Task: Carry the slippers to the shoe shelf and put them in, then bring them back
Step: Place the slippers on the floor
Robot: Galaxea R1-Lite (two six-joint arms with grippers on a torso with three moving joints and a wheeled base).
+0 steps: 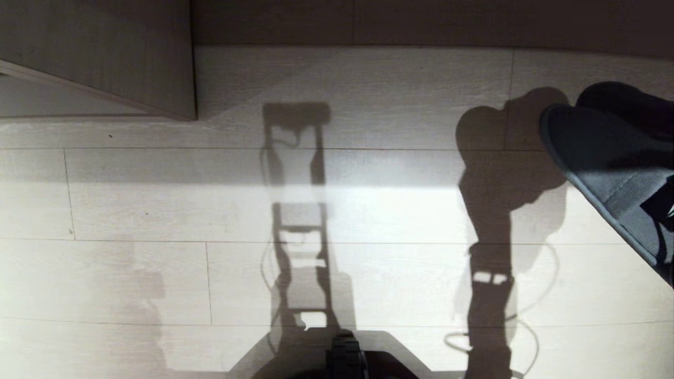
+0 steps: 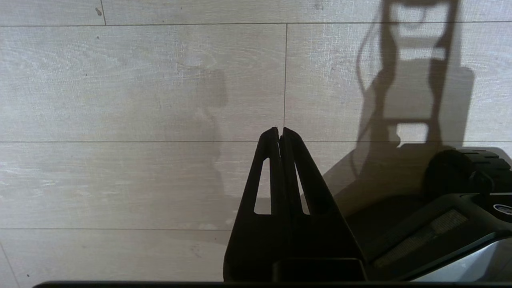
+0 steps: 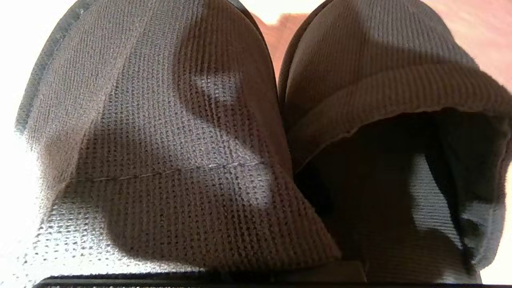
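The two dark grey-blue slippers [image 1: 595, 142] hang in the air at the right edge of the head view, toes pointing away, and throw a shadow on the floor. In the right wrist view they fill the picture side by side: one slipper [image 3: 152, 132] shows its knit upper, the other slipper [image 3: 380, 72] its open mouth. My right gripper is shut on the slippers, and its fingers are hidden under the fabric. My left gripper [image 2: 280, 130] is shut on nothing, parked low over the floor beside my base. The shoe shelf is out of view.
Pale plank floor [image 1: 158, 210] spreads in front of me. A wood-grain furniture panel [image 1: 105, 52] juts in at the far left, and a dark wall base [image 1: 421, 21] runs along the far side. My own base [image 1: 345, 358] shows at the near edge.
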